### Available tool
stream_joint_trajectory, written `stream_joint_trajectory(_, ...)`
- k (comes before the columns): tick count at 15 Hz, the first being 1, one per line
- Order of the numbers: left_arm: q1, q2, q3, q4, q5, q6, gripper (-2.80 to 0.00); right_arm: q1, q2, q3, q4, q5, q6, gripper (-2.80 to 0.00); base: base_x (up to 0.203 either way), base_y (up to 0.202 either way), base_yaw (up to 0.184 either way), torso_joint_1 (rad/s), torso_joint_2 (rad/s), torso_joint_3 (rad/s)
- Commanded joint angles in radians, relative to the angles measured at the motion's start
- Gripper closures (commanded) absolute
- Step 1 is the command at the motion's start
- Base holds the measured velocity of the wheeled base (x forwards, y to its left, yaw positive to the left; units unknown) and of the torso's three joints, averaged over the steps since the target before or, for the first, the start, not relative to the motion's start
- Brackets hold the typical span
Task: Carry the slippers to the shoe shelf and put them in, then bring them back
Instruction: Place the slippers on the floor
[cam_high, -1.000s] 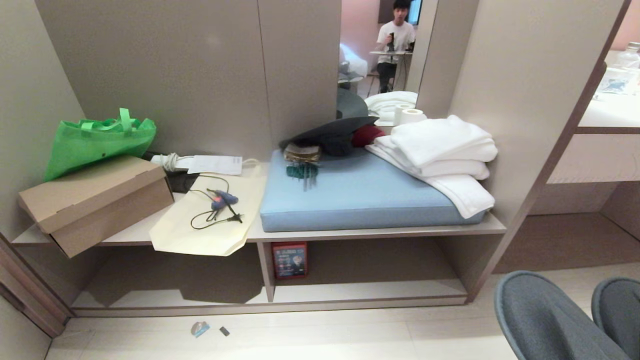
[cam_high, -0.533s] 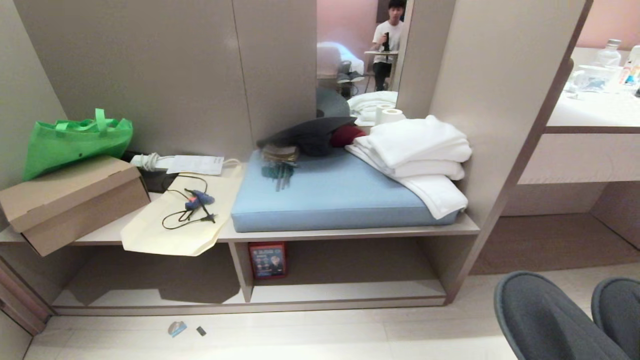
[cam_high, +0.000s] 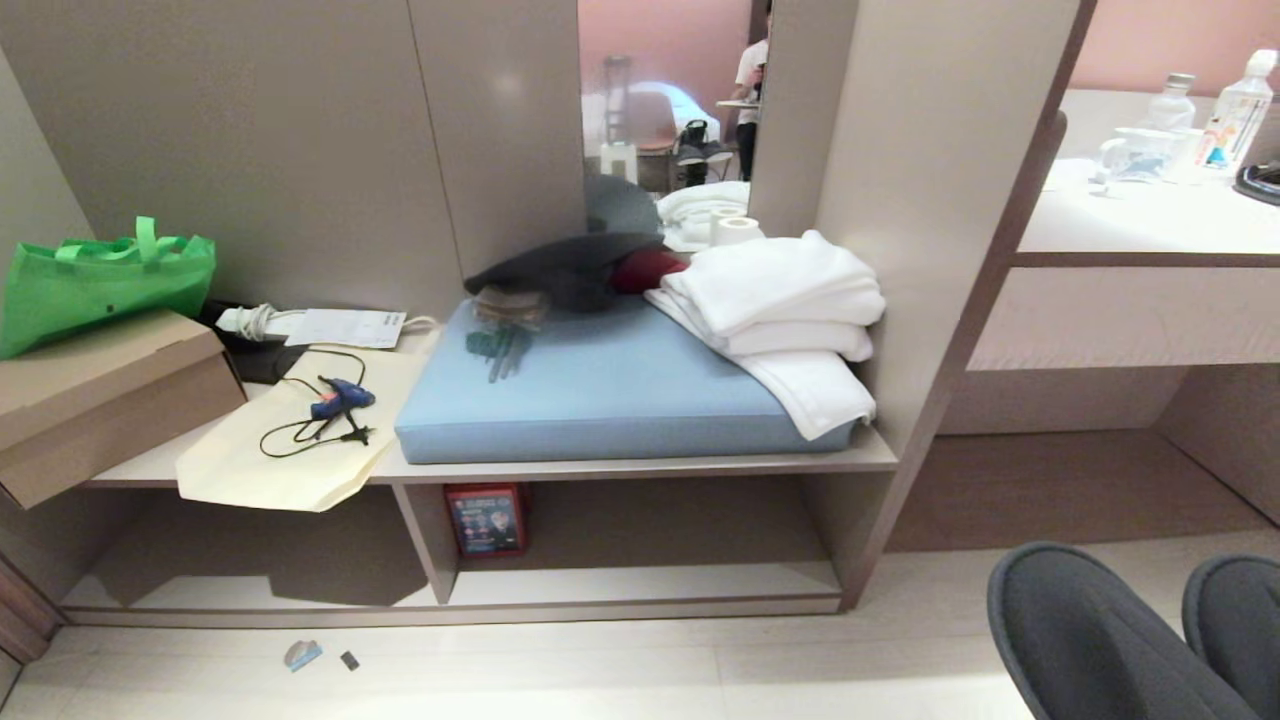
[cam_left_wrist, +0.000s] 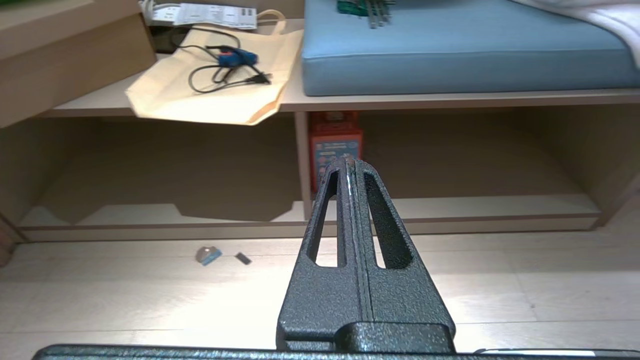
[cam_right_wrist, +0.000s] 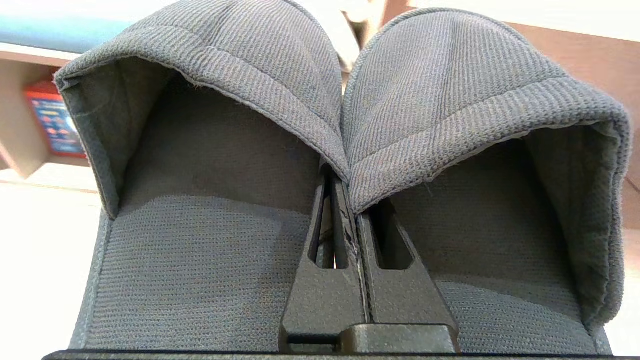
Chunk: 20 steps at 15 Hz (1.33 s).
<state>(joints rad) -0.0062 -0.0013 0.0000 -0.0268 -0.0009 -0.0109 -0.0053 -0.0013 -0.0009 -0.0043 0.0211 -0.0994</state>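
The two dark blue-grey slippers (cam_high: 1090, 640) hang side by side at the lower right of the head view, toes up. In the right wrist view my right gripper (cam_right_wrist: 344, 182) is shut on the slippers (cam_right_wrist: 210, 125), pinching their two inner edges together; its tips are hidden under the fabric. The shoe shelf (cam_high: 640, 585) is the low open row of cubbies ahead, split by a thin divider with a small red box just right of it. My left gripper (cam_left_wrist: 350, 162) is shut and empty, held over the floor and pointing at that divider of the shoe shelf (cam_left_wrist: 450, 205).
The bench over the cubbies carries a blue cushion (cam_high: 600, 390), folded white towels (cam_high: 780, 300), a cream bag with a blue corded tool (cam_high: 340, 400), a cardboard box (cam_high: 100, 390) and a green bag (cam_high: 100, 280). Two small scraps (cam_high: 303, 655) lie on the floor. A pale desk (cam_high: 1130, 300) stands right.
The whole head view has slid to the left, so the camera has moved right. The slippers keep their place in the picture, and neither gripper has changed.
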Motion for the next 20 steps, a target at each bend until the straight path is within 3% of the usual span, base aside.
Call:
stream_joint_trajectory(1, 0.000, 0.001, 0.008, -0.001, 0.001, 0.000, 0.00, -0.001, 0.001, -0.001, 0.000, 0.000, -0.002, 0.00, 0.000, -0.198, 0.003, 0.002, 0.00, -0.005)
stream_joint_trajectory(20, 0.000, 0.001, 0.008, -0.001, 0.001, -0.001, 0.00, -0.001, 0.001, 0.001, 0.000, 0.000, 0.001, 0.00, 0.000, -0.198, 0.001, 0.002, 0.00, 0.003)
